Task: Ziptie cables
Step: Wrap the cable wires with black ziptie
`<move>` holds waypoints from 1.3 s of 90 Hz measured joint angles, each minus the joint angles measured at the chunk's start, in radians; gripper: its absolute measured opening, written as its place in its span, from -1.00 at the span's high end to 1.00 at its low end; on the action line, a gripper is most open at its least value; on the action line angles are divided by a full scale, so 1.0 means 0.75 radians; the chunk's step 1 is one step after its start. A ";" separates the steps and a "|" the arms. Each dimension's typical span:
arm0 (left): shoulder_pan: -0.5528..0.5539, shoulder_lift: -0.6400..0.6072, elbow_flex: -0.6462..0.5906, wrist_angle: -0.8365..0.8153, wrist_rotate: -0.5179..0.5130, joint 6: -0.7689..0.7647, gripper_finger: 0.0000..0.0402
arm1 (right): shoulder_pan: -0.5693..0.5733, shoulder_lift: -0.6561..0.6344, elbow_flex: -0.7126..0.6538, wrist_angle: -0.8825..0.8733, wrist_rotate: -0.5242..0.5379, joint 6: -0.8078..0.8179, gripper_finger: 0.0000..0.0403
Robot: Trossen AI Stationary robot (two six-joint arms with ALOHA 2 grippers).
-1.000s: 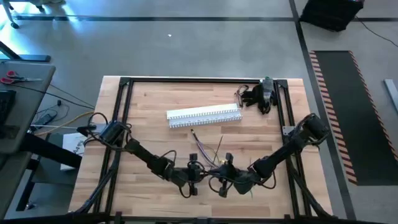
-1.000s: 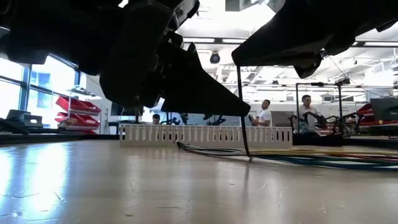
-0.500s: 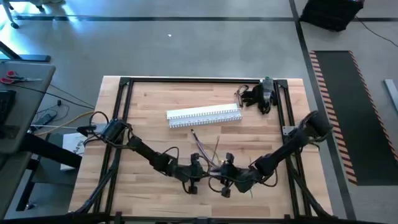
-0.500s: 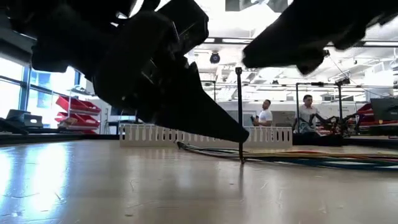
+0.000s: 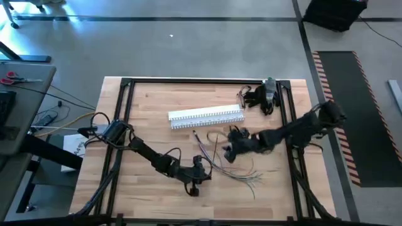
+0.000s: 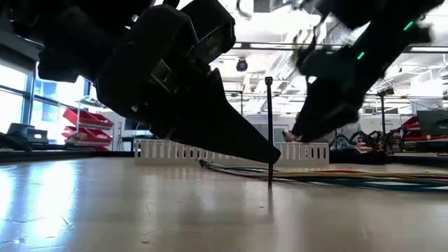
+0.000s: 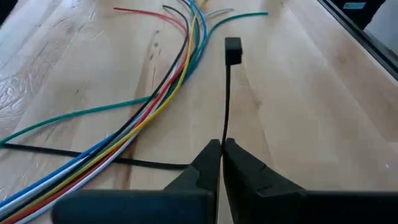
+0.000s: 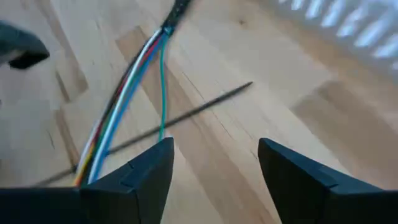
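Wooden table (image 5: 157, 113) with a black frame fills the high view, both dark arms reaching in from its left and right sides. Next in size, the white slotted channel (image 5: 206, 117) lies across the far middle of the top, with a dark clump of gear (image 5: 262, 95) just beyond its right end. The cables (image 5: 220, 157) lie fanned on the wood near the table's middle, bundled at the end near the channel and spreading into loose coloured strands toward the near edge; the left wrist view shows green, red, yellow, blue, white and black wires (image 7: 155, 99) running side by side.

The left gripper (image 7: 221, 149) sits low at the near middle of the table, its fingers pressed together on a thin black zip tie (image 7: 227, 93) that stands up from the tips, square head on top. The right gripper (image 8: 214, 155) hangs above the bundled end of the cables, close to the channel, its fingers spread wide and holding nothing. The tail of the held zip tie (image 8: 180, 118) lies flat on the wood under the wires.
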 joint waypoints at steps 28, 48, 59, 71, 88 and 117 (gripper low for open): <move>0.001 0.000 0.000 -0.027 0.006 0.010 1.00 | -0.213 0.161 -0.015 0.209 -0.158 -0.045 -0.12; 0.003 -0.001 0.000 -0.028 0.006 0.013 1.00 | -0.218 0.240 -0.017 0.370 -0.207 -0.069 -0.12; 0.009 -0.001 0.000 -0.034 0.009 0.015 1.00 | -0.222 0.242 -0.017 0.380 -0.242 -0.070 -0.12; 0.012 -0.001 0.000 -0.037 0.010 0.014 1.00 | -0.227 0.243 -0.017 0.395 -0.324 -0.114 -0.12; 0.017 -0.001 0.000 -0.043 0.012 0.016 1.00 | -0.223 0.245 -0.018 0.411 -0.365 -0.176 -0.12; 0.016 -0.001 0.001 -0.061 0.037 0.026 1.00 | -0.241 0.246 -0.019 0.464 -0.239 -0.242 -0.12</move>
